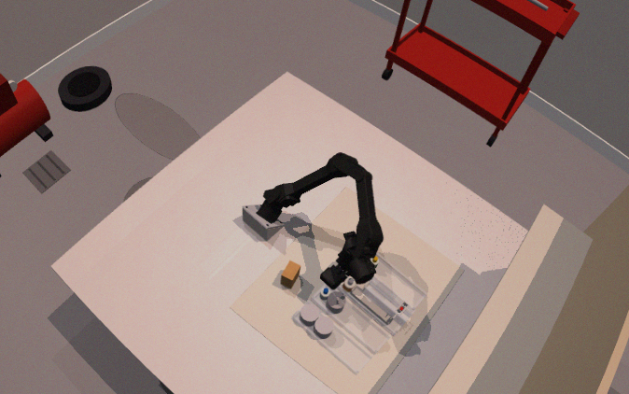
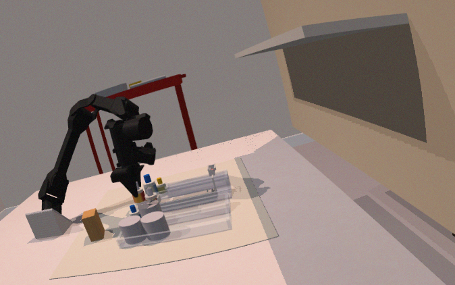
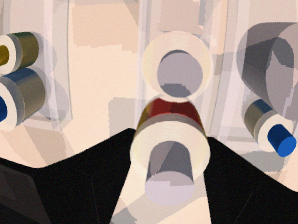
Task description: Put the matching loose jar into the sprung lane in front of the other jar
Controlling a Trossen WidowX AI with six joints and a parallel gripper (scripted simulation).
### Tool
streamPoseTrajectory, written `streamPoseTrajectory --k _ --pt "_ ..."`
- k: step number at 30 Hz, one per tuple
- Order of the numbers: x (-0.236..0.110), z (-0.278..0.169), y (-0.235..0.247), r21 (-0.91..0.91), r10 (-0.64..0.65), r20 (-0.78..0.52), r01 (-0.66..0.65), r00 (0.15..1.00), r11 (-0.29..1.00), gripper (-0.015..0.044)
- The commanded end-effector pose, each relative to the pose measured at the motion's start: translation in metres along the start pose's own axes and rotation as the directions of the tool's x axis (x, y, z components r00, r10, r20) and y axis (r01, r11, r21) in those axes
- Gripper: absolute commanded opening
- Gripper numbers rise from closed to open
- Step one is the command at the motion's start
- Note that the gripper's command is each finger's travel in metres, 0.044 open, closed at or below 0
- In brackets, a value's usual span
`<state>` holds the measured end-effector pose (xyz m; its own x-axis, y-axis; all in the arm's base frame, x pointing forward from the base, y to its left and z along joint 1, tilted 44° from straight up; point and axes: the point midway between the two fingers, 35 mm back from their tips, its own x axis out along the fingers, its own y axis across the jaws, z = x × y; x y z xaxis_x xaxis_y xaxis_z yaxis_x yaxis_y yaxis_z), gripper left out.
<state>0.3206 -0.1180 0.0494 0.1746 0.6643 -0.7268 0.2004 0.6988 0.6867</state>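
Note:
My gripper [image 1: 340,283] [image 2: 136,196] [image 3: 169,140] is shut on a jar with a red and orange label, white shoulder and grey cap. The held jar [image 2: 139,197] [image 3: 170,106] stands about upright at the front end of the middle clear lane [image 3: 142,45]. The matching-looking jar [image 1: 349,284] [image 2: 151,194] [image 3: 179,72], white-shouldered with a grey cap, stands right behind it in the lane. In the wrist view the two overlap and look touching. The label of the rear jar, the pusher plate, the front stop and the held jar's base are hidden or unclear.
A blue-capped bottle [image 1: 326,293] [image 3: 262,125] and grey cylinders [image 1: 336,302] [image 1: 309,314] [image 1: 323,327] stand on one side. Another blue-capped bottle [image 2: 148,185] [image 3: 25,97] and a yellow-capped one [image 2: 161,186] [image 3: 24,50] stand on the other. An orange block [image 1: 290,274] [image 2: 94,225] stands nearer the arm's base.

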Motion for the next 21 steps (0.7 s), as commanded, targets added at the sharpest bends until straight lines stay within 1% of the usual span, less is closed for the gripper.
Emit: streamPoseTrajectory --k 1,21 --pt "-0.0022 0.0059 0.0015 -0.013 0.004 0.023 -0.004 1.000 1.000 0.0000" --pt "-0.0004 0.0059 0.0016 -0.013 0.004 0.023 -0.004 1.000 1.000 0.0000"
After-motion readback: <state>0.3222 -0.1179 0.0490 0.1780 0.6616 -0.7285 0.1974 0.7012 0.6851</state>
